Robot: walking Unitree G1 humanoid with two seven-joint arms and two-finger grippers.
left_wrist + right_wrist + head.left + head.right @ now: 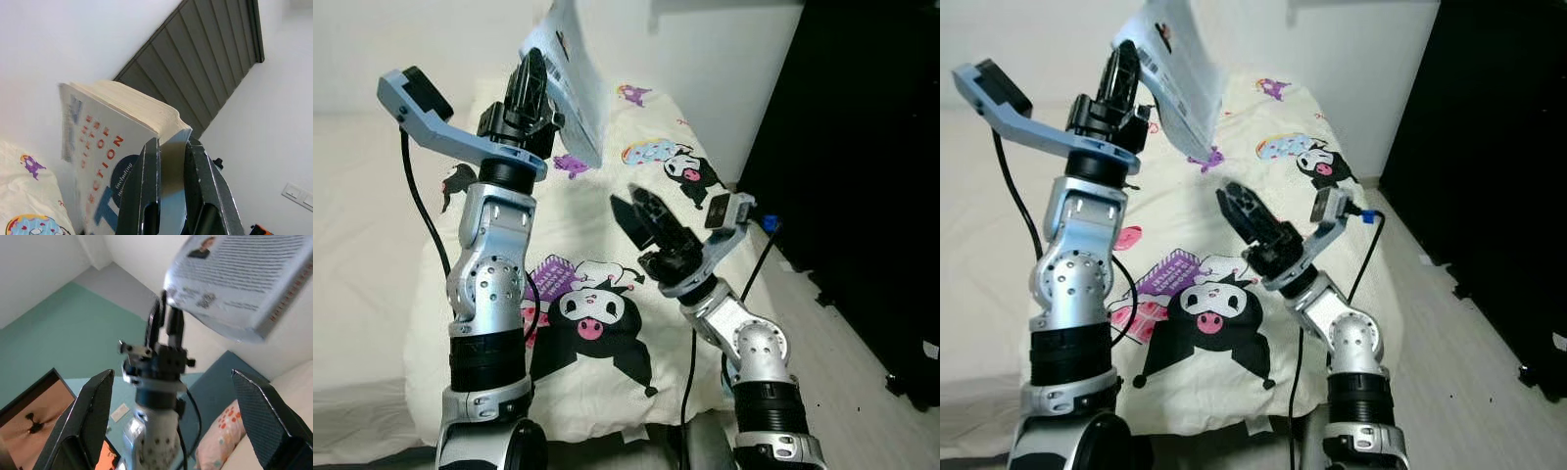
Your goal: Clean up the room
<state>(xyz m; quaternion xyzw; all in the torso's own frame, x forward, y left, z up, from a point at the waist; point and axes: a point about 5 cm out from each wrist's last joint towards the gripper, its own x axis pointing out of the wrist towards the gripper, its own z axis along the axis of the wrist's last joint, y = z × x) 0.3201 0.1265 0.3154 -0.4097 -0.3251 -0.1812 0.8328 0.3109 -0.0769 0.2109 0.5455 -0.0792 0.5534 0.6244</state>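
Black fingers of your left gripper (168,188) clamp a thick paperback book (570,73) by one lower corner, raised above the cartoon-print bedspread (607,333); expect limp, heavy sag, so regrip nearer the spine while your right gripper (641,220) waits spread.

A thick paperback book (570,73) is held up in the air over the far part of the bed, tilted, its lower corner pinched. Its pale back cover carries dense small print and a small portrait; the front shows red lettering, perhaps a title, too skewed to read.
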